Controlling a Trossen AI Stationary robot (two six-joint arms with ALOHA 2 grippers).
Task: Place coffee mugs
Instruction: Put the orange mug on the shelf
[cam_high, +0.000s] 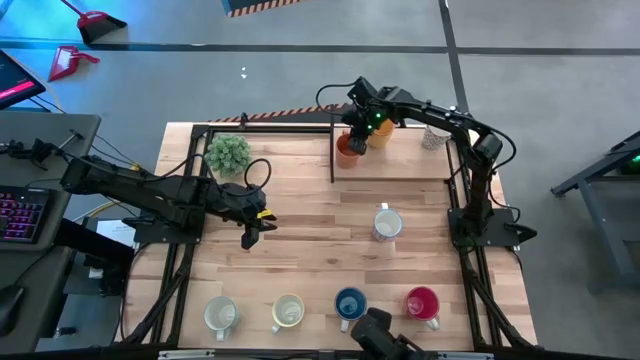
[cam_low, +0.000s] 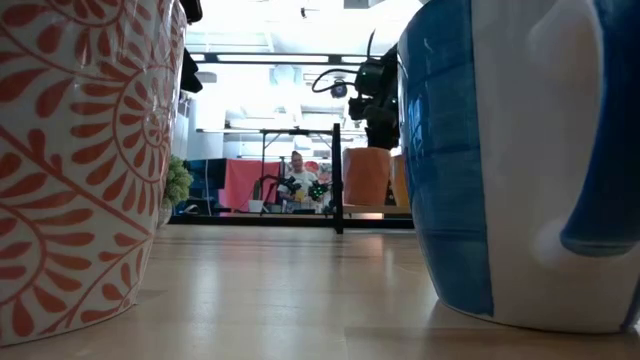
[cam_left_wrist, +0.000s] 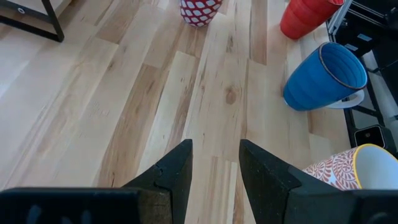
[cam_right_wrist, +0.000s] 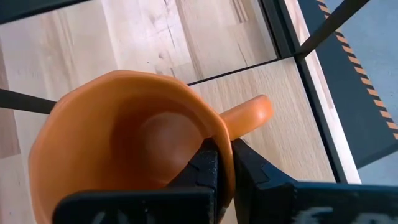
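My right gripper (cam_high: 352, 138) is at the table's far side, shut on an orange mug (cam_high: 347, 148) over a raised wooden shelf (cam_high: 400, 160). A second orange mug (cam_high: 381, 133) and a patterned mug (cam_high: 432, 137) stand on that shelf. One red-and-white patterned mug (cam_high: 386, 224) stands mid-table. Near the front edge stand a white mug (cam_high: 220, 314), a cream mug (cam_high: 288, 312), a blue mug (cam_high: 350, 303) and a red-pink mug (cam_high: 422, 302). My left gripper (cam_high: 250, 235) hovers open over bare wood at the left, its fingers (cam_left_wrist: 180, 165) with nothing between them. My right gripper pinches the orange mug's wall at the rim (cam_right_wrist: 224, 152), right beside the handle (cam_right_wrist: 249, 115), with one finger (cam_right_wrist: 205, 168) inside the cup and the other outside. The fingers slant down from above. The mug (cam_low: 366, 175) hangs upright below them; whether its base touches the shelf I cannot tell.
A small green potted plant (cam_high: 228, 153) stands at the far left of the table. A black metal frame (cam_high: 332, 150) borders the shelf and the table's edges. Bare wood lies between the red-and-white patterned mug and the front row. A person (cam_low: 296, 175) sits in the room beyond.
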